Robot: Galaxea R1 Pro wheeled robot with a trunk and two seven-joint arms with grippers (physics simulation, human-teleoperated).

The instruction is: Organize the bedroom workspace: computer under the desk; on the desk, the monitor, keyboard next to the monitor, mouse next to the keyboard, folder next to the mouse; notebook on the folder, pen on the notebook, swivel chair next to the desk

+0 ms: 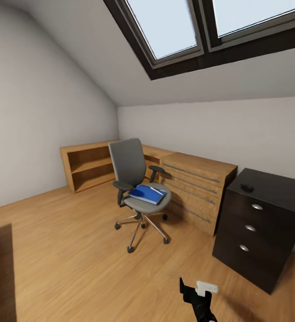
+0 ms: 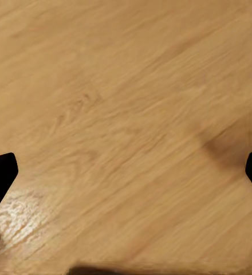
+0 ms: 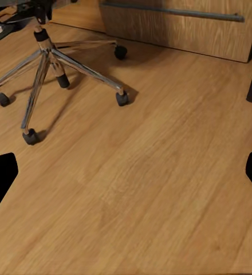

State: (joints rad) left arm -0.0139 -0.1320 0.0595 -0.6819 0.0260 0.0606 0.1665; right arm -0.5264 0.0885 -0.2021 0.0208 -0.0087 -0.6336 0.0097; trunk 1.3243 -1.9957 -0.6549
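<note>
The grey upholstered swivel chair (image 1: 136,188) stands on the wood plank floor (image 1: 71,250) at centre, carrying the bright blue flat folder (image 1: 147,193) on its seat, light-wood cabinets (image 1: 196,188) at three o'clock beside it; both end effectors (image 2: 126,172) (image 3: 126,177) spread wide above bare planks, no writing legible.

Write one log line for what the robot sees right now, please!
place: bedroom | swivel chair: by wood cabinets | folder: on chair seat | small dark thing: on black drawer unit | left claw: open, over floor | right claw: open, empty
</note>
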